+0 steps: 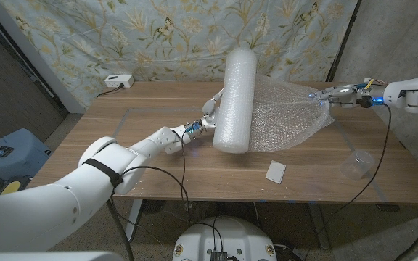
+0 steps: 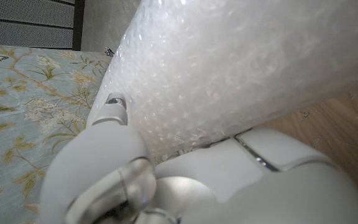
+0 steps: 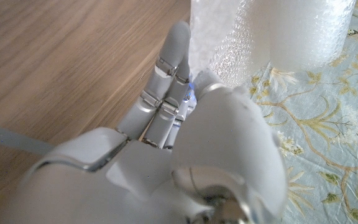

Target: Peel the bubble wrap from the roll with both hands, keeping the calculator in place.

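Two hands split on one roll (image 1: 236, 101), long axis near-far: left hand (image 1: 210, 114) pressed to its left flank; right hand (image 1: 337, 94) far right, pinching the peeled sheet (image 1: 290, 116).

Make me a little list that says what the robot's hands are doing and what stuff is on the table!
Left hand: pressed against the side of the bubble wrap roll, steadying it.
Right hand: fingers pinch the loose bubble wrap sheet, pulled out from the roll.
Roll: held up above the wooden table.
Sheet: stretched between roll and right hand.
Small flat white thing: on the table in front of the sheet, apart from it.
Clear plastic cup: near the table's right edge.
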### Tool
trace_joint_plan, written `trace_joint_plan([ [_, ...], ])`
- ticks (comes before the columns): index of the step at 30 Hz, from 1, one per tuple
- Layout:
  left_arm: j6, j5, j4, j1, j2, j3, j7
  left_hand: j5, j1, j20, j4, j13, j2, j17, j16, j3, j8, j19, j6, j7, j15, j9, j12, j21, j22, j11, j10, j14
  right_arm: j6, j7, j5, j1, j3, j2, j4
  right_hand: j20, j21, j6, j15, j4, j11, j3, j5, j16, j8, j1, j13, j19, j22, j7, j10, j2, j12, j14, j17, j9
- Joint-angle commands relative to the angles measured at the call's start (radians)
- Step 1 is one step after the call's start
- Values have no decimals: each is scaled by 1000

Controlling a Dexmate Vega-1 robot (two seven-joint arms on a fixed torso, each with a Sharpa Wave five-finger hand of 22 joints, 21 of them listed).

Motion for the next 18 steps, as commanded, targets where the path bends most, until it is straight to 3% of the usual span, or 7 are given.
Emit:
trace_joint_plan([
  [1, -15, -8, 28, 1, -12, -11, -1, -4, -19, -2, 7, 0, -6, 3, -2, -7, -1, -4, -52, -1, -1, 3, -3, -5, 1, 5, -16, -9, -6, -8, 5, -11, 18, -17, -4, -38, 11, 15, -57, 1, 7, -5, 4, 0, 0, 13, 9, -8, -2, 1, 0, 4, 8, 2, 2, 2],
  [18, -25, -6, 54, -12, -17, -15, 13, -8, -37, -3, 11, -1, -7, 4, -2, -13, 0, -9, -58, -2, -1, 3, -3, -8, 1, 5, -19, -17, -11, -9, 2, -13, 34, -25, 2, -38, 33, 21, -57, 2, 10, -7, 3, 1, -1, 20, 17, -19, -12, 0, -4, 7, 2, 0, 9, 3],
])
